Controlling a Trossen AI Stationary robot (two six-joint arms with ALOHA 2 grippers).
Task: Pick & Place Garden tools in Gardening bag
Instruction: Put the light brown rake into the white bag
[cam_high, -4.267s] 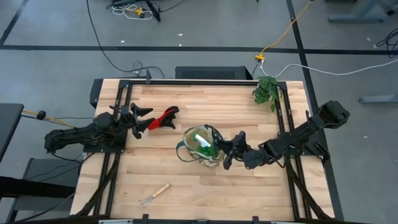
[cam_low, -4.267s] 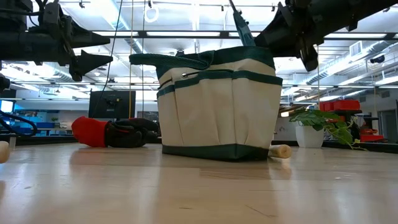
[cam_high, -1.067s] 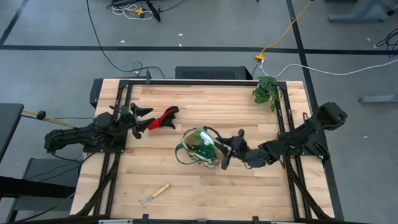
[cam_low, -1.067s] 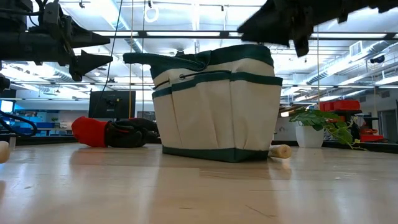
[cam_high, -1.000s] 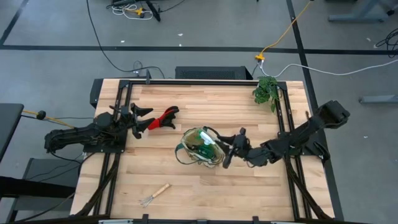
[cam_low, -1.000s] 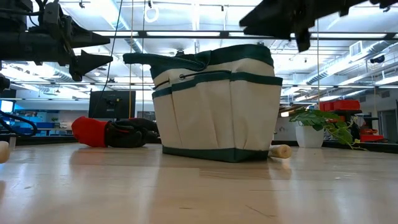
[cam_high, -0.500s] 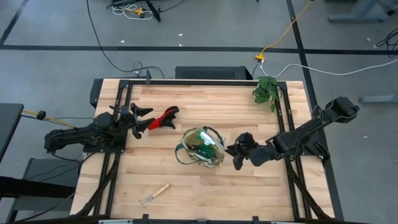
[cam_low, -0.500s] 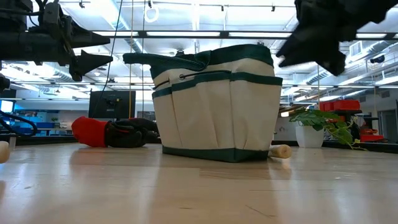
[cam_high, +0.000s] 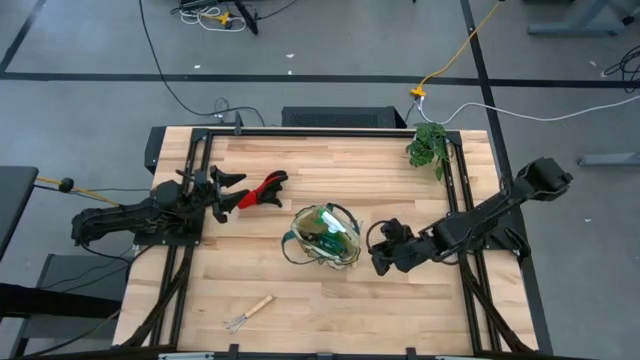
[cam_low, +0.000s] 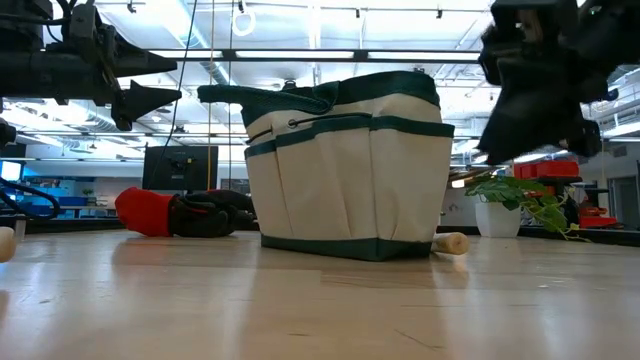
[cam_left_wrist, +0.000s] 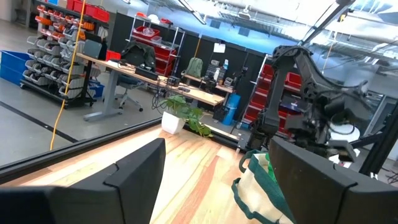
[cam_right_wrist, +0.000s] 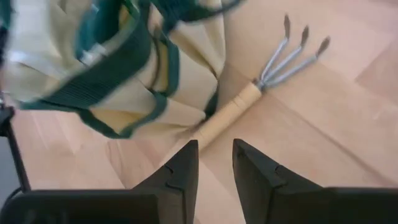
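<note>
Right wrist view: the right gripper (cam_right_wrist: 214, 163) hangs with fingers slightly parted and empty above a wooden-handled rake (cam_right_wrist: 264, 78) lying on the counter (cam_high: 330, 310), its handle end free beside the gardening bag (cam_high: 323, 236). A clean pick likely means closing across the bare handle near the tines, clear of the canvas. The left gripper (cam_high: 229, 190) waits with fingers spread near the red-and-black glove. Another rake (cam_high: 248, 313) lies near the counter's front edge; a leafy plant (cam_high: 428, 144) sits at the far corner, workshop shelving beyond.
</note>
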